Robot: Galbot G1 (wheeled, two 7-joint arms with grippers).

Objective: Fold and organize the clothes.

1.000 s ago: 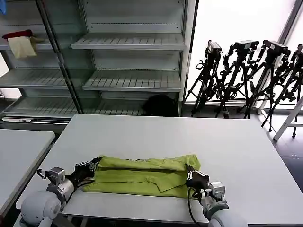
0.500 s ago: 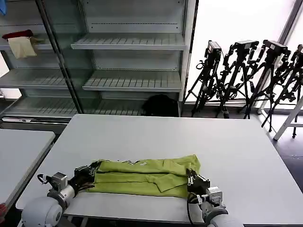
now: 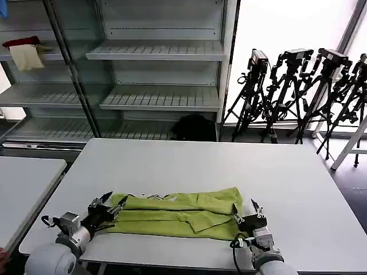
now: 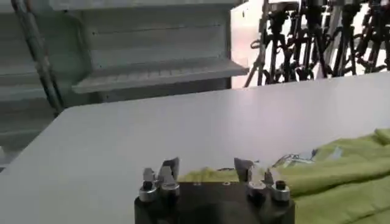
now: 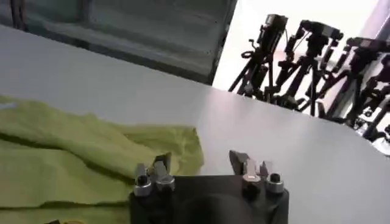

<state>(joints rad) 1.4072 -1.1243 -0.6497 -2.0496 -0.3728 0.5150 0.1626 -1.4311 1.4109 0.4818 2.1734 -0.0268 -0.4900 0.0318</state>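
The clothes are one lime-green T-shirt (image 3: 178, 209), folded into a long flat band across the near part of the grey table (image 3: 195, 166). My left gripper (image 3: 104, 201) stands open at the band's left end, its fingers apart and holding nothing. In the left wrist view the left gripper (image 4: 207, 168) shows open, with the T-shirt (image 4: 341, 167) lying just beyond it. My right gripper (image 3: 248, 211) is open at the band's right end, next to the cloth. From the right wrist, the right gripper (image 5: 201, 162) is open and the T-shirt (image 5: 73, 152) lies beside one finger.
Metal shelving (image 3: 155, 74) stands behind the table, with a red and a cream cloth (image 3: 24, 50) on its upper left shelf. Camera tripods (image 3: 298, 86) stand at the back right. A second table (image 3: 23, 183) is at the left. A black bag (image 3: 192, 127) lies on the floor.
Both grippers were shut on the T-shirt's ends and now stand open, having let go. They have drawn back slightly toward the near edge, and the band has settled flat.
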